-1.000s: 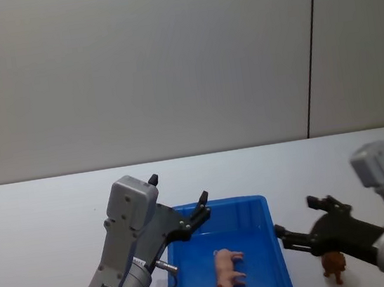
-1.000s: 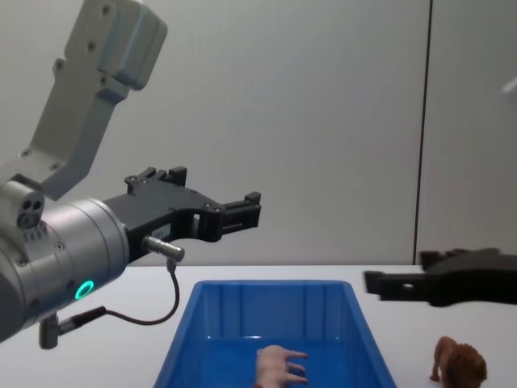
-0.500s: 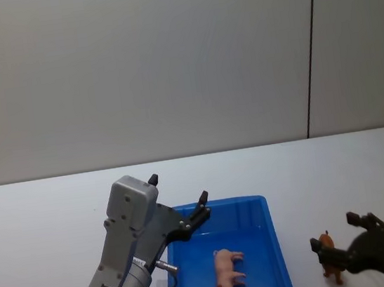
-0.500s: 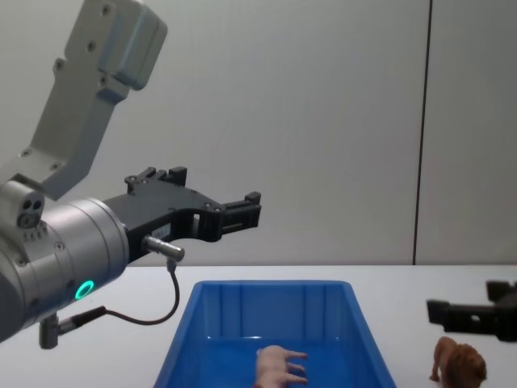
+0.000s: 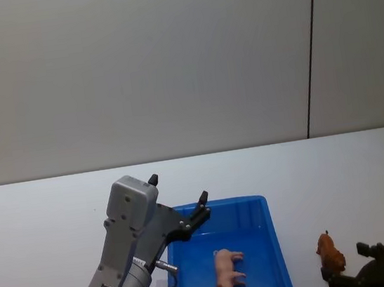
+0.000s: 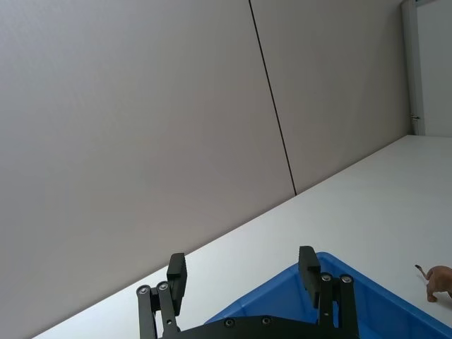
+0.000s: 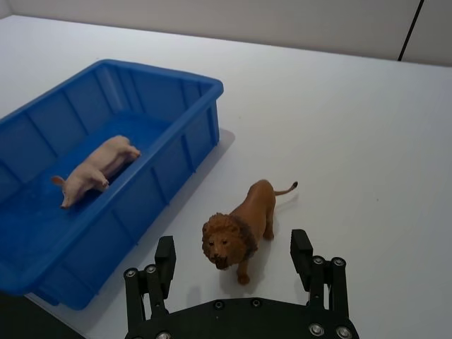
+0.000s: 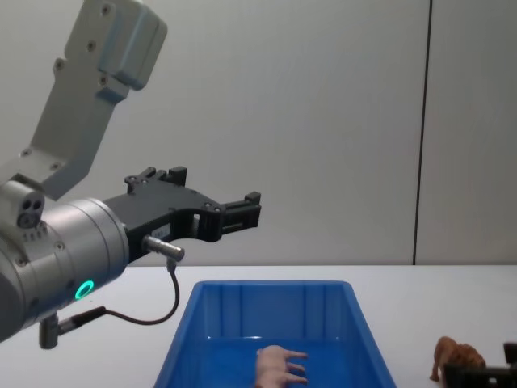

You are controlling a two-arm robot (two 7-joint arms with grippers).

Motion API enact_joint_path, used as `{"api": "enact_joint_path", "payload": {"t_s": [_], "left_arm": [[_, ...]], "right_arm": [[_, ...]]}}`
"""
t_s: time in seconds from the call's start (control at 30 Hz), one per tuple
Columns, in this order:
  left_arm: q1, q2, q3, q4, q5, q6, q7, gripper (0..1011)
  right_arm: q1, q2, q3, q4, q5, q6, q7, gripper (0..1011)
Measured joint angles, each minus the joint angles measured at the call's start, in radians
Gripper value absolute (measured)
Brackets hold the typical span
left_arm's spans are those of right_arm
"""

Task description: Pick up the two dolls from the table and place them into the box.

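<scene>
The pale pink doll point(image 5: 228, 271) lies on its side inside the blue box point(image 5: 217, 202), as the right wrist view also shows: pink doll point(image 7: 95, 169), box point(image 7: 212, 88). The reddish-brown maned doll point(image 5: 329, 253) stands upright on the white table point(image 5: 44, 205), just right of the box. My right gripper point(image 5: 353, 266) is open, low and close in front of that doll; in its wrist view the brown doll point(image 7: 244, 222) stands in line with the gap of the right gripper point(image 7: 233, 244), untouched. My left gripper point(image 5: 178, 190) hangs open and empty above the box's far-left corner.
A plain grey wall with a dark vertical seam point(image 5: 311, 50) rises behind the table. Bare tabletop point(image 7: 367, 141) stretches right of the box and beyond the brown doll. The left arm's grey housing point(image 8: 105, 48) looms high at the left.
My right gripper has dropped and pulled back from beside the box's right wall to just in front of the brown doll. The left arm, both dolls and the box have not moved.
</scene>
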Motion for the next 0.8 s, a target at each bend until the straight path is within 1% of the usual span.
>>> {"api": "enact_joint_path", "payload": {"t_s": [0.03, 0.17, 0.2, 0.27, 0.33, 0.37, 0.4, 0.43, 0.5, 0.57, 0.6, 0.67, 0.73, 0.8], "left_arm": [[0.000, 0.000, 0.000, 0.000, 0.000, 0.000, 0.000, 1001], [0.000, 0.000, 0.000, 0.000, 0.000, 0.000, 0.000, 1001], [0.000, 0.000, 0.000, 0.000, 0.000, 0.000, 0.000, 1001], [0.000, 0.000, 0.000, 0.000, 0.000, 0.000, 0.000, 1001], [0.000, 0.000, 0.000, 0.000, 0.000, 0.000, 0.000, 1001], [0.000, 0.000, 0.000, 0.000, 0.000, 0.000, 0.000, 1001], [0.000, 0.000, 0.000, 0.000, 0.000, 0.000, 0.000, 1001], [0.000, 0.000, 0.000, 0.000, 0.000, 0.000, 0.000, 1001], [0.000, 0.000, 0.000, 0.000, 0.000, 0.000, 0.000, 1001], [0.000, 0.000, 0.000, 0.000, 0.000, 0.000, 0.000, 1001], [0.000, 0.000, 0.000, 0.000, 0.000, 0.000, 0.000, 1001], [0.000, 0.000, 0.000, 0.000, 0.000, 0.000, 0.000, 1001], [0.000, 0.000, 0.000, 0.000, 0.000, 0.000, 0.000, 1000], [0.000, 0.000, 0.000, 0.000, 0.000, 0.000, 0.000, 1001]], "right_arm": [[0.000, -0.002, -0.002, 0.007, 0.000, 0.004, 0.000, 1001], [0.006, -0.011, -0.008, 0.029, -0.002, 0.011, 0.000, 940], [0.006, -0.011, -0.008, 0.029, -0.002, 0.011, 0.000, 940], [0.010, -0.015, -0.011, 0.039, -0.004, 0.012, -0.001, 878], [0.013, -0.018, -0.013, 0.047, -0.005, 0.010, -0.002, 792], [0.014, -0.020, -0.014, 0.050, -0.005, 0.009, -0.002, 792], [0.017, -0.022, -0.015, 0.055, -0.007, 0.004, -0.003, 737], [0.018, -0.023, -0.016, 0.057, -0.007, 0.001, -0.003, 726], [0.020, -0.026, -0.017, 0.062, -0.008, -0.006, -0.003, 659], [0.024, -0.030, -0.019, 0.068, -0.011, -0.020, -0.004, 616], [0.027, -0.033, -0.020, 0.072, -0.012, -0.027, -0.005, 558], [0.031, -0.037, -0.021, 0.076, -0.014, -0.035, -0.005, 518], [0.036, -0.042, -0.023, 0.082, -0.017, -0.045, -0.006, 450], [0.039, -0.044, -0.024, 0.084, -0.019, -0.052, -0.007, 434]]}}
